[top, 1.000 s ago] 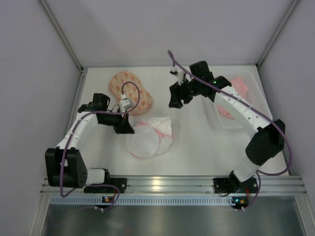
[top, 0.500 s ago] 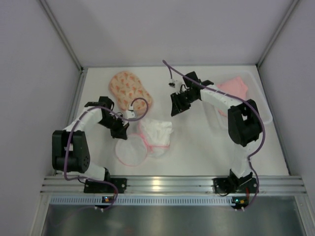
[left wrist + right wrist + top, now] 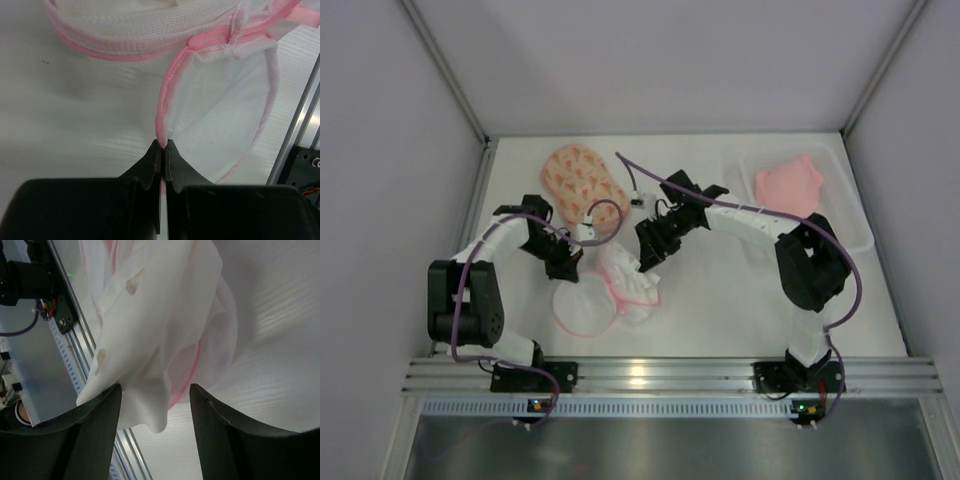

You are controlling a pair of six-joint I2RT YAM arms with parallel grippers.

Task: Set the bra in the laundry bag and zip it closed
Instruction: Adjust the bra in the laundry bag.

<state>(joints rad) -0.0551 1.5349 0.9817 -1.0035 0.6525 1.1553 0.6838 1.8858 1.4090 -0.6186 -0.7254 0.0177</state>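
Observation:
The bra point(image 3: 788, 184), salmon pink, lies in the clear tray point(image 3: 832, 160) at the back right, with no gripper near it. At the back left lies the peach printed laundry bag point(image 3: 578, 180), untouched by either gripper. My left gripper point(image 3: 566, 266) point(image 3: 163, 145) is shut on the pink rim of a white mesh pouch point(image 3: 590, 305) point(image 3: 220, 115). My right gripper point(image 3: 648, 258) point(image 3: 155, 395) hangs open over that pouch's right part. A fold of white fabric point(image 3: 150, 340) hangs between its fingers and touches the left one.
The white mesh pouch lies crumpled in the middle, between the two grippers. The metal rail point(image 3: 650, 375) point(image 3: 65, 340) runs along the near edge of the table. Grey walls close in the table at the back and on both sides.
My right arm has swung left and nearer, from beside the tray to the mesh pouch, its jaws closing slightly. The left gripper stayed shut, dragging the pouch nearer and leftward.

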